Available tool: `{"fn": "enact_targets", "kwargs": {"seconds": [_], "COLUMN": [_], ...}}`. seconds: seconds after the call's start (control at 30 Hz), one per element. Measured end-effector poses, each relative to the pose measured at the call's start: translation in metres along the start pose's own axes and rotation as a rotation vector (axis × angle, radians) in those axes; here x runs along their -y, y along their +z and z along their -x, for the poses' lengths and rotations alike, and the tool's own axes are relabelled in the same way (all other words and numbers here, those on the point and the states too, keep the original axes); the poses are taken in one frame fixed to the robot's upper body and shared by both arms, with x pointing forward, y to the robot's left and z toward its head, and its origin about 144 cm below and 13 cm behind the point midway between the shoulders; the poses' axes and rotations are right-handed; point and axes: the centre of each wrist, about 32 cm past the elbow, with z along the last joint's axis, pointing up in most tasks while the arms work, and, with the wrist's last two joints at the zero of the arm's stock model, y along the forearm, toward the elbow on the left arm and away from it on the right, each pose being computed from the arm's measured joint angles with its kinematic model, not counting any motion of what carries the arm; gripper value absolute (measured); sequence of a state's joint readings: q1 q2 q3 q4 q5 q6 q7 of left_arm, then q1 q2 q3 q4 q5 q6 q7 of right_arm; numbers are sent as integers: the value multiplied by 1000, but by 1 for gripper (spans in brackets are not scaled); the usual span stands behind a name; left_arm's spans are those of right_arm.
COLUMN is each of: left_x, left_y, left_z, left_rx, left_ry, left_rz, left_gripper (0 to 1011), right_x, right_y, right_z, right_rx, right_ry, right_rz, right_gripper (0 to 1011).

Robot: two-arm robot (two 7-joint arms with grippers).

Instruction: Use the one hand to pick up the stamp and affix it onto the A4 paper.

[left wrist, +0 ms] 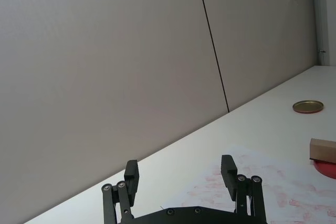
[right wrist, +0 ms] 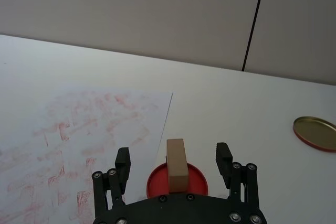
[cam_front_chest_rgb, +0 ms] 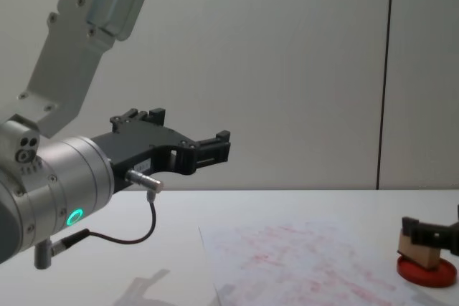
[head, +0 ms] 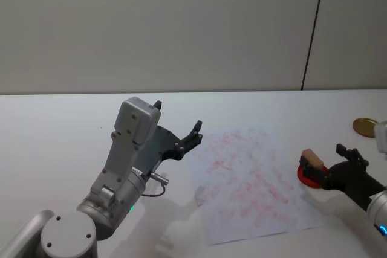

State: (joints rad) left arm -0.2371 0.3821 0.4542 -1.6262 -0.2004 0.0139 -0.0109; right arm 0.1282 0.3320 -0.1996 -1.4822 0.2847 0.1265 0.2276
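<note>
Head view first: the white bench (head: 72,125) carries everything. The big sheet of paper (head: 254,179) lies flat on it, just to the left of the working jaws and crowded with faint red marks. The left gripper (head: 178,116) hangs high above the bench, across the paper from those working jaws. Its own jaws are spread wide and hold nothing, so it looks parked.

Now the action. The right gripper (right wrist: 173,153) sits low at the round red ink pad (right wrist: 156,183), with its jaws released and straddling the stamp (right wrist: 176,163). The right wrist view shows a gap on each side of the block. The stamp sits on the pad, squarely between those jaws. A gold lid (right wrist: 315,132) lies well off to their right.

My read is that the approach is still under way and the grip is not yet made. What's left is to finish the approach, close on the block, lift it off the pad, carry it left over the paper and press it down.
</note>
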Motion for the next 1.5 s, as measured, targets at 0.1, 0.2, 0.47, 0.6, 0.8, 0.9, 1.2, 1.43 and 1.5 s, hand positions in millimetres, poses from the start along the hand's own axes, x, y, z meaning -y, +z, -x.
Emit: {"fn": "enact_targets", "kwargs": {"seconds": [0.1, 0.2, 0.47, 0.6, 0.8, 0.9, 1.2, 1.43, 1.5], "left_x": [0, 0, 0, 0, 0, 0, 0, 0, 0], "left_y": [0, 0, 0, 0, 0, 0, 0, 0, 0], "left_z": [0, 0, 0, 0, 0, 0, 0, 0, 0], "left_rx": [0, 0, 0, 0, 0, 0, 0, 0, 0], "left_ry": [0, 0, 0, 0, 0, 0, 0, 0, 0], "left_rz": [0, 0, 0, 0, 0, 0, 0, 0, 0], "left_gripper": [993, 993, 993, 993, 993, 993, 993, 993, 993], "right_x": [-3, -6, -14, -17, -22, -23, -27, -27, -27], "right_y": [-3, -5, -10, -12, -14, -14, -18, -18, -18], "right_z": [0, 1, 2, 3, 4, 4, 7, 9, 11], "right_rx": [-9, -15, -22, -23, -20, -16, 12, 45, 56], "right_ry": [3, 6, 9, 8, 6, 5, -4, -7, -4], "right_rz": [16, 29, 56, 66, 74, 75, 63, 40, 30], "right_gripper": [1003, 1003, 945, 818, 648, 590, 250, 220, 220]}}
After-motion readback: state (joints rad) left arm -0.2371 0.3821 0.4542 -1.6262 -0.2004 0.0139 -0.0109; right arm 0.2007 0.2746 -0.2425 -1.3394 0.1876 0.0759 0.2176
